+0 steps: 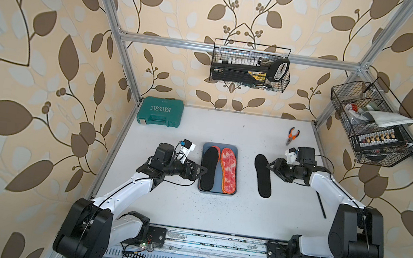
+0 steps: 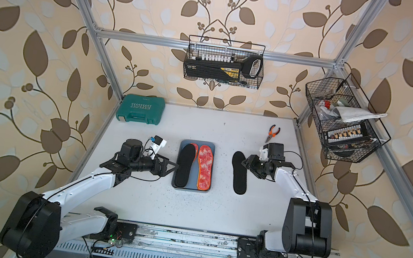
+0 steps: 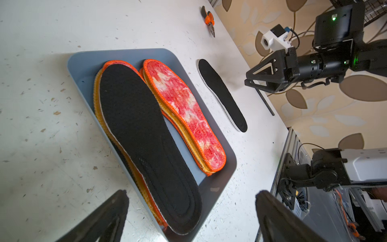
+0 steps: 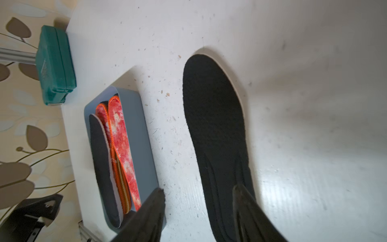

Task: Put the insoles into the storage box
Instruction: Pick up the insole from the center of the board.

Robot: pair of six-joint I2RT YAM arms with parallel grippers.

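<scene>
Left gripper hangs at the box's left rim, fingers spread wide with nothing between them. Right gripper hovers just beside the loose black insole, its fingers apart and empty.

That insole lies flat on the table, between the box and the right edge. The box sits mid-table and holds two side-by-side stacks of insoles: a black one tops the left stack and a red-white one tops the right, with yellow and orange edges showing beneath.

The tabletop is white, scuffed and strewn with dark specks. A green case sits at the far left corner, and pliers lie near the far right corner. An aluminium frame encloses the table, carrying a wire basket on the back rail and another on the right. Leaf-patterned wallpaper covers the walls.
</scene>
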